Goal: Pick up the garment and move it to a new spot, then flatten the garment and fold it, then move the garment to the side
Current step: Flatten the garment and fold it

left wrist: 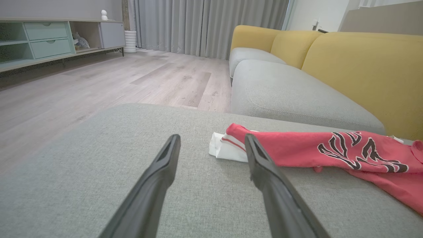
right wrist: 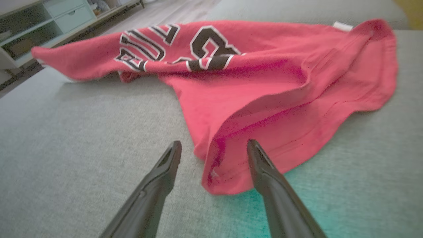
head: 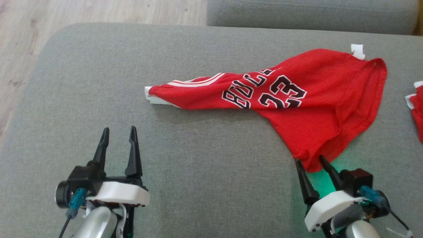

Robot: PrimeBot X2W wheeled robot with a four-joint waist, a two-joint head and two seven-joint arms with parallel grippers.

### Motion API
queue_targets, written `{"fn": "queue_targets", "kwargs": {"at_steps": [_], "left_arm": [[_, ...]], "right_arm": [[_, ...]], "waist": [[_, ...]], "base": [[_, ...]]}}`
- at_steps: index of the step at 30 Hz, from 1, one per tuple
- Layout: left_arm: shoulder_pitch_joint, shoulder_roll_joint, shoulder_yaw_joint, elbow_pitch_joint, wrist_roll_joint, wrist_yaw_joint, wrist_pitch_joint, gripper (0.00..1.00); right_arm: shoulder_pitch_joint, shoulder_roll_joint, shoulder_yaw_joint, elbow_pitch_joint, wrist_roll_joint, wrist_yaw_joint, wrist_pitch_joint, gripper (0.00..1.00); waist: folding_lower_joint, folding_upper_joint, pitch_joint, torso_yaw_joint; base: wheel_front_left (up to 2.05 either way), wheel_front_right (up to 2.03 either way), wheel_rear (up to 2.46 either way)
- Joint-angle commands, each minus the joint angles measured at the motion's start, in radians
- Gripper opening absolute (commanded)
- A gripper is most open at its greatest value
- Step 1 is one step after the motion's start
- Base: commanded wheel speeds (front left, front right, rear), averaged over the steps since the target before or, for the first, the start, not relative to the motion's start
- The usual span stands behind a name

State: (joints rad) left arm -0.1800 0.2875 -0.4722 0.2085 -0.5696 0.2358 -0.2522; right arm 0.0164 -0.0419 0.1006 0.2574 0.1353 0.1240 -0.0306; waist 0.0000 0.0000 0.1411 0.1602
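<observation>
Dark fingers of the right gripper [head: 310,161] stand wide astride the near hem corner of the red garment [head: 317,109], which lies bunched on a woven grey cushion [head: 205,172]. The left gripper [head: 119,129], equally wide, sits over bare cushion near the garment's white-trimmed end.

A red shirt [head: 317,99] with black letters and the number 23 is laid crumpled and partly folded on the grey cushion [head: 198,158], stretched from the cushion's middle to its right side, with white stripes at its thin left end.
</observation>
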Motion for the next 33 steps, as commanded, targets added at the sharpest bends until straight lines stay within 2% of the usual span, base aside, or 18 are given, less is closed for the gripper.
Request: {"fn": "queue_targets", "kwargs": {"at_steps": [1,10,11,12,18,23,30,33], "left_arm": [[-0.045,0.001,0.049,-0.013,0.015,-0.015,-0.009,1.00],[-0.062,-0.032,0.076,0.022,0.046,-0.050,-0.009,1.00],[-0.062,-0.036,0.080,0.026,0.050,-0.053,-0.009,1.00],[-0.061,-0.038,0.083,0.030,0.053,-0.056,-0.009,1.00],[-0.046,-0.037,0.113,0.047,0.067,-0.068,-0.009,1.00],[-0.032,-0.041,0.125,0.056,0.078,-0.078,-0.009,1.00],[-0.024,-0.056,0.127,0.063,0.089,-0.087,-0.009,1.00],[-0.023,-0.070,0.126,0.069,0.094,-0.093,-0.010,1.00]], "right_arm": [[-0.024,-0.008,0.037,-0.014,-0.011,0.007,0.030,1.00],[-0.074,-0.008,0.056,0.041,-0.011,0.007,0.060,1.00],[-0.078,-0.008,0.057,0.047,-0.010,0.007,0.060,0.44],[-0.083,-0.008,0.059,0.049,-0.011,0.007,0.055,0.00],[-0.072,-0.008,0.019,0.021,-0.008,0.007,0.028,0.00],[0.002,-0.008,-0.059,-0.071,-0.024,0.007,0.044,0.00],[0.128,-0.008,-0.201,-0.245,-0.063,0.007,0.137,0.00],[0.175,-0.008,-0.243,-0.271,-0.073,0.007,0.221,0.00]], "waist": [[0.0000,0.0000,0.010,0.012],[0.0000,0.0000,0.033,0.038],[0.0000,0.0000,0.033,0.038],[0.0000,0.0000,0.031,0.036],[0.0000,0.0000,0.013,-0.020],[0.0000,0.0000,-0.025,-0.091],[0.0000,0.0000,-0.064,-0.152],[0.0000,0.0000,-0.070,-0.155]], "base": [[0.00,0.00,0.00],[0.00,0.00,0.00],[0.00,0.00,0.00],[0.00,0.00,0.00],[0.00,0.00,0.00],[0.00,0.00,0.00],[0.00,0.00,0.00],[0.00,0.00,0.00]]}}
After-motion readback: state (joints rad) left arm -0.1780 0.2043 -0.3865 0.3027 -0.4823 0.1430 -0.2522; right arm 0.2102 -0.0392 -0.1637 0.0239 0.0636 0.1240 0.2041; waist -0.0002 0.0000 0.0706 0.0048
